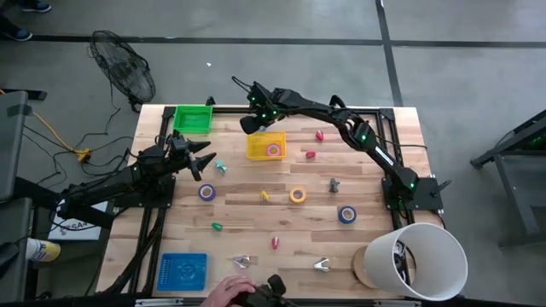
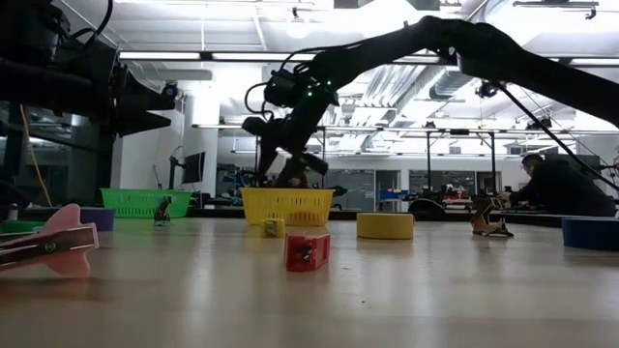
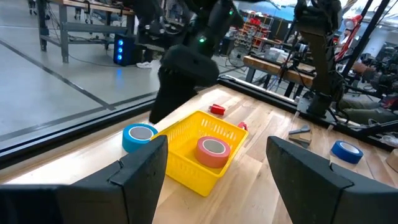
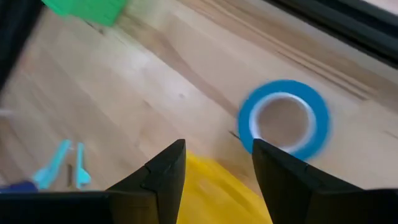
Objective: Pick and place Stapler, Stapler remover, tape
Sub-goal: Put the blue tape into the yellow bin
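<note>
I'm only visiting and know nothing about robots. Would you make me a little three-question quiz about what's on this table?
1. True or false: the yellow mesh basket holds a pink tape ring.
2. Which gripper hovers over that basket: A left, B right?
3. Fill in: the green mesh basket sits at the table's far ___ corner, seen from above.

Key: 1 true. 2 B, the right gripper, jaws apart and holding nothing; the left gripper waits open at the table's left side. 3 left.

Grey concrete floor (image 1: 281, 21), black fan (image 1: 124, 66), ceiling strip lights (image 2: 193, 55), perhaps shelving beyond.
</note>
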Controlling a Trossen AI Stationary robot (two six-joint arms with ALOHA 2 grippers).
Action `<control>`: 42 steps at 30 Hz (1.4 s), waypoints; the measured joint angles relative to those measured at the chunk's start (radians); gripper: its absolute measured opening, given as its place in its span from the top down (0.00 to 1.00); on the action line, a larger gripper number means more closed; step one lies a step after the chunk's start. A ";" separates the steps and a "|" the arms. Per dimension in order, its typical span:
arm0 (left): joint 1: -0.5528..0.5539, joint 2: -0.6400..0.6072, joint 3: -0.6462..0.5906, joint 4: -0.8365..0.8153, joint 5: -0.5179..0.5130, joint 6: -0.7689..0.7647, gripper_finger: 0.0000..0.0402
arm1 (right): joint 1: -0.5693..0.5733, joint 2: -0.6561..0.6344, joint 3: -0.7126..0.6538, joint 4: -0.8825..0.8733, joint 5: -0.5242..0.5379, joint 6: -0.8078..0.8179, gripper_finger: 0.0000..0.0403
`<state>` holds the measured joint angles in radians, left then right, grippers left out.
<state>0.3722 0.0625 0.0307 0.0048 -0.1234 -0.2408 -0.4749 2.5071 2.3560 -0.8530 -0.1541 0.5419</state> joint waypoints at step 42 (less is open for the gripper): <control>0.000 0.000 0.000 0.000 0.001 0.000 0.33 | -0.055 -0.058 -0.004 -0.183 0.137 -0.133 0.56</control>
<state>0.3725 0.0626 0.0303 0.0048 -0.1220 -0.2406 -0.5302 2.4496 2.3516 -1.0358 -0.0167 0.4091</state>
